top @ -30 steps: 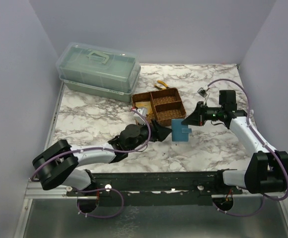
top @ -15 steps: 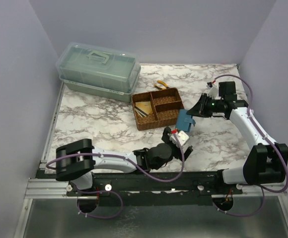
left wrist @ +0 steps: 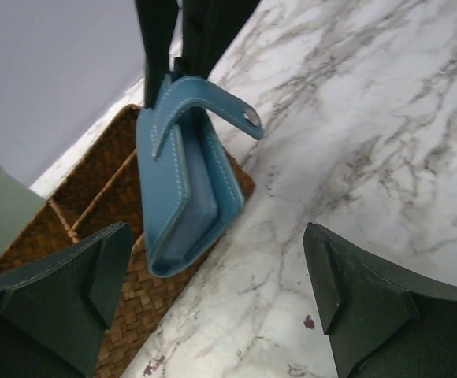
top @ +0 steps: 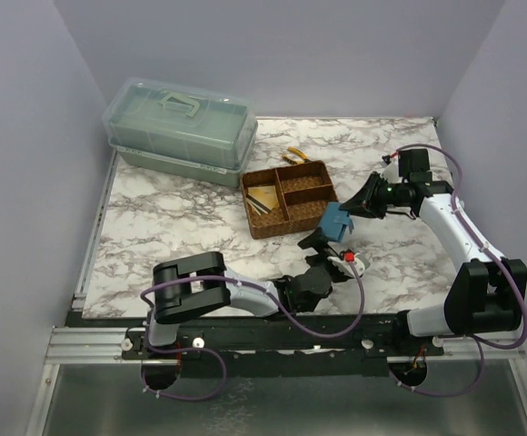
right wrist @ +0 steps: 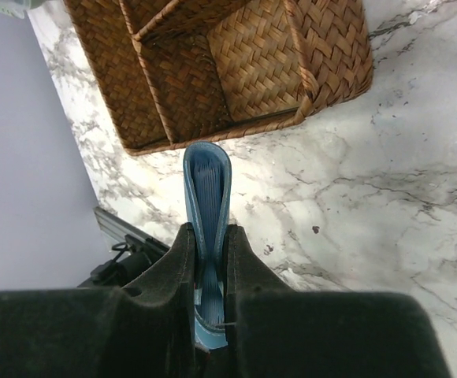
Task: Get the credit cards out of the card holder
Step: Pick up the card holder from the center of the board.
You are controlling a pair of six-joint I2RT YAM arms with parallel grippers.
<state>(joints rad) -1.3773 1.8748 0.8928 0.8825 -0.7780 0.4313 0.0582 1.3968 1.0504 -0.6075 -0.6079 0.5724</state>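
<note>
One light, floppy card holder [left wrist: 183,185] hangs pinched in the right gripper [right wrist: 210,236]; the left gripper [left wrist: 217,244], spread wide, should probably take its loose snap flap [left wrist: 213,106].

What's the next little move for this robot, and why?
Probably the left gripper should ease forward toward the card holder. The right gripper pinches it, held up beside the woven tray, flap hanging loose, and the left jaws stand wide open just short of it.
</note>
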